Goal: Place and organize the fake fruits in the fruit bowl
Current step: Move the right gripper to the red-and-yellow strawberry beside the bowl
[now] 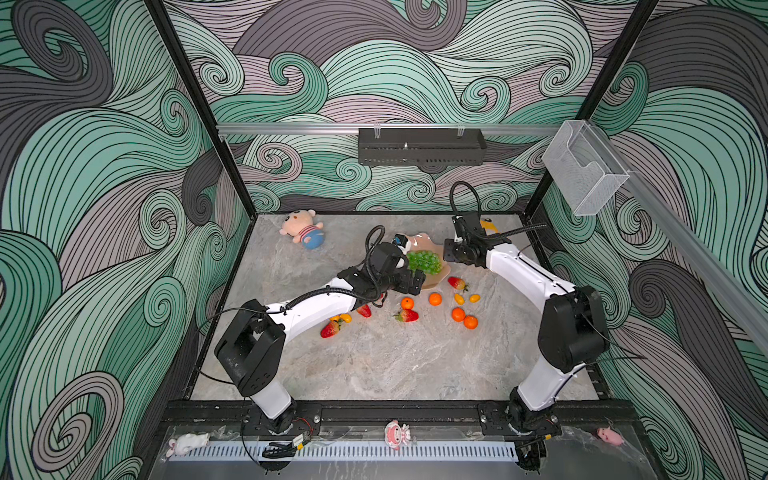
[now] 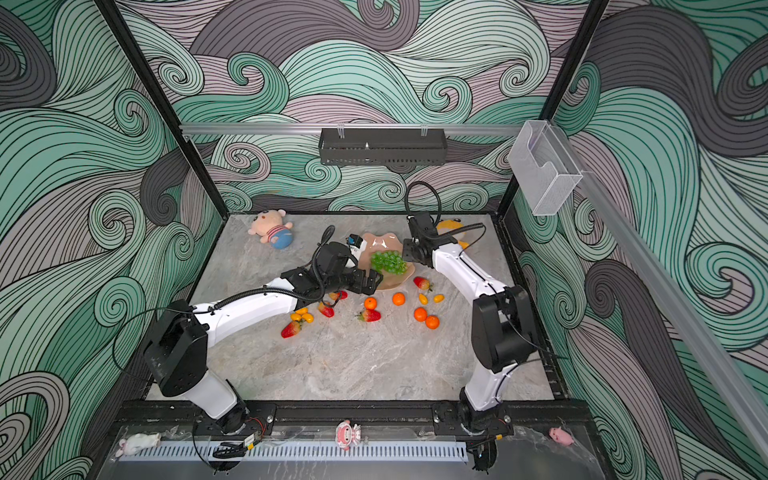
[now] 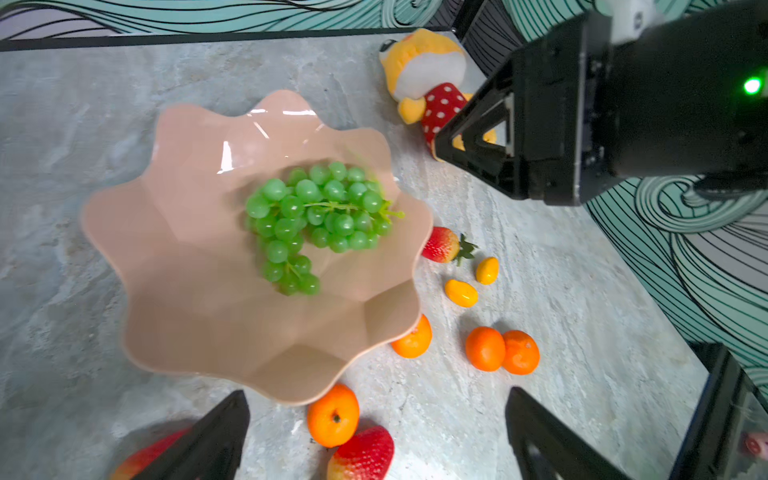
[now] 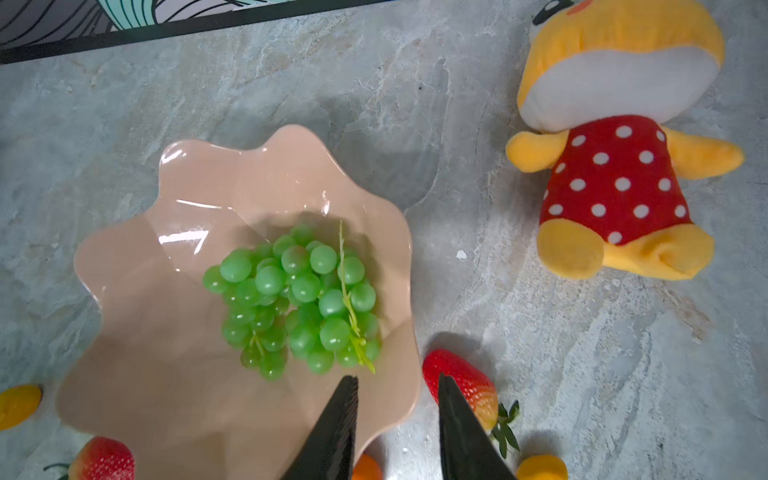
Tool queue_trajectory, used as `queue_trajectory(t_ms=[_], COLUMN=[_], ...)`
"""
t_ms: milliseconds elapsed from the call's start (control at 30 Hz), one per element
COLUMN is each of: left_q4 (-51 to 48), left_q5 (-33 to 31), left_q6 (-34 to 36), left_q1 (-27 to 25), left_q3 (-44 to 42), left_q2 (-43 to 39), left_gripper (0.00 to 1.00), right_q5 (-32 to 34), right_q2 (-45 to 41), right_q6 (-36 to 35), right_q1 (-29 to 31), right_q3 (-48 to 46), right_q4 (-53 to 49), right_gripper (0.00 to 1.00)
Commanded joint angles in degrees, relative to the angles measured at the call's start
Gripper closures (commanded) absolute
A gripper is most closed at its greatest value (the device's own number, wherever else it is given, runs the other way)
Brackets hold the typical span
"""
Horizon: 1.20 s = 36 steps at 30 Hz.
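The salmon-pink scalloped fruit bowl stands at the back middle of the table, with the green grape bunch lying in it. My right gripper hovers over the bowl's right rim, open and holding nothing. My left gripper is wide open by the bowl's near rim, above a tangerine and a strawberry. More strawberries, tangerines and kumquats lie on the table in front of the bowl.
A pink-and-blue plush doll lies at the back left. A yellow red-dotted plush lies at the back right, behind my right arm. Small toys sit on the front rail.
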Motion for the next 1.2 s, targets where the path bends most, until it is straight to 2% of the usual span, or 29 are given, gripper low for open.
queue_trajectory(t_ms=[0,167,367,467,900,1167], left_q4=[1.2,4.6,4.0,3.8,0.6,-0.2], left_q5=[0.4,1.5,7.2,9.0,8.9,14.0], left_q6=[2.1,1.5,3.1,4.0,1.8,-0.7], left_q1=[-4.2,-7.1,-7.0,-6.9,-6.2,-3.9], left_q3=[0.4,-1.7,-0.9,-0.9,1.5,3.0], left_q2=[-0.5,-0.2,0.6,0.7,2.5,4.4], left_gripper=[0.02,0.01,0.01,0.01,0.01,0.02], right_q5=[-5.5,-12.9,-21.6,-23.1,-26.1,-30.0], right_q2=[-3.0,-5.4,-4.8,-4.3,0.3,4.2], right_q6=[0.8,0.0,-2.4,-3.1,-7.5,-8.3], right_q1=[-2.8,-7.6,-13.6,-15.3,-16.3,-17.0], right_q3=[-4.9,-10.4,-12.5,-12.2,-9.8,-8.0], right_q4=[-0.9,-0.9,-0.6,-0.9,-3.9,-4.3], right_gripper=[0.69,0.69,0.69,0.69,0.67,0.64])
